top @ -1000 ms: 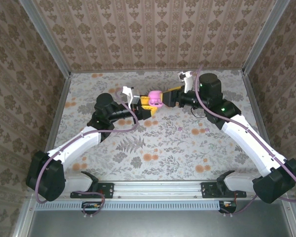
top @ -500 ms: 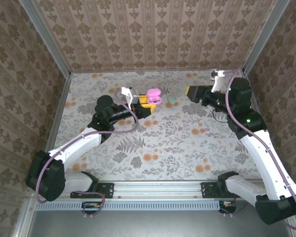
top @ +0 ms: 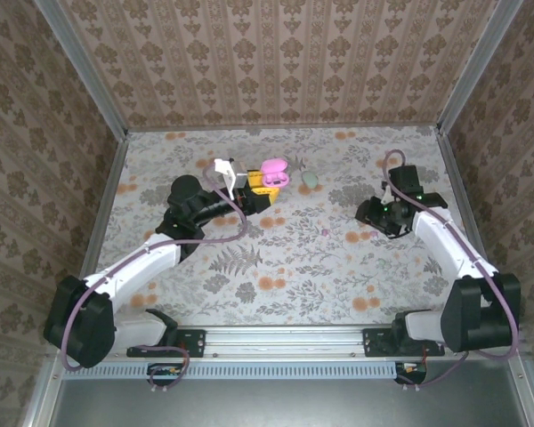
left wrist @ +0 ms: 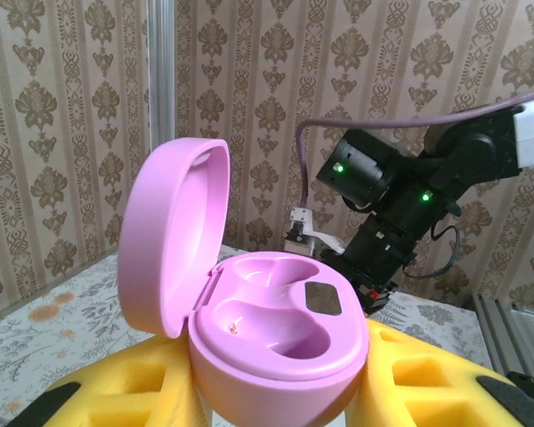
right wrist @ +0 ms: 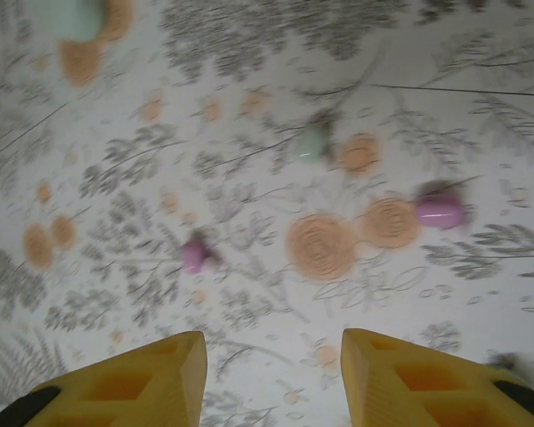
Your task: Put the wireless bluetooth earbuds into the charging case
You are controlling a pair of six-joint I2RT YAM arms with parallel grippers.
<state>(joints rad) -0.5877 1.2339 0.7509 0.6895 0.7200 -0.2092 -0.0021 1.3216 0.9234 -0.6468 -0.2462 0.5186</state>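
The pink charging case point(left wrist: 280, 342) is a smooth, glossy oval shell, hinged open with its domed lid point(left wrist: 173, 236) standing up on the left and two rounded hollows moulded into the base, both without earbuds; the left gripper point(top: 259, 186) clamps it from either side between blocky fingers point(left wrist: 142, 382) padded in yellow foam with square cut-outs. Just beside it on the table lies a mint-green case point(top: 309, 180), a small matte pebble shape, shut. The right gripper point(right wrist: 271, 369) hangs low over the table with its yellow foam fingers spread and nothing between them. Loose on the surface ahead of it are the earbuds, tiny rounded beans softened by blur: a pink earbud point(right wrist: 194, 254) nearest the fingers, a purple-pink earbud point(right wrist: 440, 211) off to the right, and a pale mint earbud point(right wrist: 315, 142) farther out, all well apart from the pink case. The table point(top: 249, 285) has a flat, pale cover printed with grey ferns and orange blossoms. Walls point(top: 276, 62) in beige damask pattern enclose it on three sides, joined by bare metal posts point(top: 80, 67) at the corners
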